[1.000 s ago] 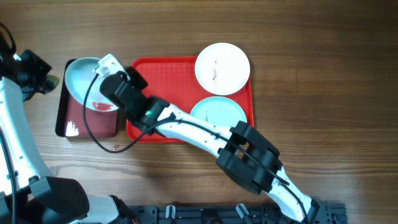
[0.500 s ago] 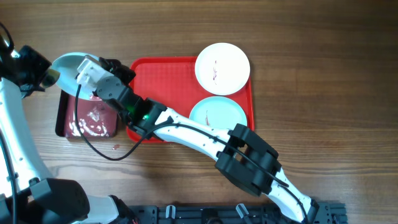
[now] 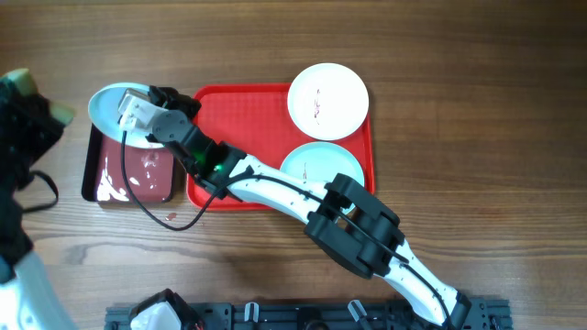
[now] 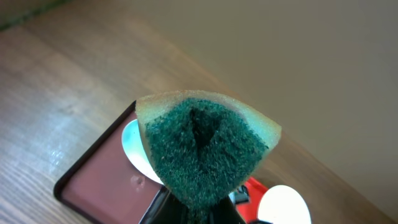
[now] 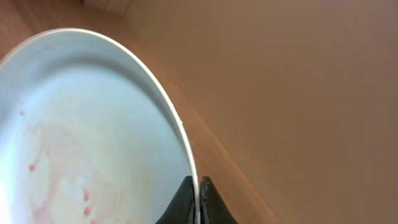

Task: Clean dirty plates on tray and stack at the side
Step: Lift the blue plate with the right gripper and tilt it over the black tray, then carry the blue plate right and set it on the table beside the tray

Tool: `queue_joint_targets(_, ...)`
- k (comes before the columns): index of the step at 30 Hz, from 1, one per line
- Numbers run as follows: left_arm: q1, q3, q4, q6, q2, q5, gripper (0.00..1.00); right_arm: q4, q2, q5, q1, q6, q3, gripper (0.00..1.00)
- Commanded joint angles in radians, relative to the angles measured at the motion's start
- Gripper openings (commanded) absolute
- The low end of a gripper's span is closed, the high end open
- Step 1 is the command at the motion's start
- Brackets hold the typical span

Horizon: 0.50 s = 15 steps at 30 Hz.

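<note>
- The wooden table [image 3: 459, 110] carries everything. The right arm reaches across it from the near edge to the far left.
- The red tray [image 3: 248, 115] lies behind the right gripper [image 3: 138, 115], under the arm's forearm. Two plates sit on it, well apart from either pair of jaws.
- The black-rimmed tray [image 3: 156, 179] sits below the right jaws, just beside the red tray, with pale wet patches inside.
- The white plate [image 3: 328, 101], with a thin smear at its centre, is at the red tray's far corner.
- The second mint plate [image 3: 316, 165] is nearer and partly hidden by the arm.
- The mint plate in hand [image 3: 112, 105] is tilted and raised over the far end of the black-rimmed tray. The right jaws are closed narrow on its rim, and in the wrist view the bowl spreads away to their left, marked with faint pink streaks and spots.
- The green scouring sponge [image 4: 202, 149] stands folded out of the left gripper [image 4: 193, 205], whose jaws are clamped on its base. The held plate shows beyond it.
- Judged step: setting the first plate aside.
- The next move calls for keeping the sponge clear of the plate while the right grip gets ready to let go. The plate then goes to the side to start the stack.
</note>
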<state>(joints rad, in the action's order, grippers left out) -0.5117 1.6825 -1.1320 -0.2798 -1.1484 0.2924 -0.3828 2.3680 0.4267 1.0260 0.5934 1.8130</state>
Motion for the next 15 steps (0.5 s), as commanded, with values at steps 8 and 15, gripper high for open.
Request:
queue_joint_targets(8, -0.003, 0.023, -0.010, 0.042, -0.027, 0.053, 0.04, -0.125, 0.015, 0.024, -0.013, 0.139, 0.019, 0.04)
queue_joint_targets(15, -0.003, 0.023, -0.009, 0.042, -0.177, 0.058, 0.04, -0.117, 0.003, 0.158, -0.154, -0.237, 0.019, 0.04)
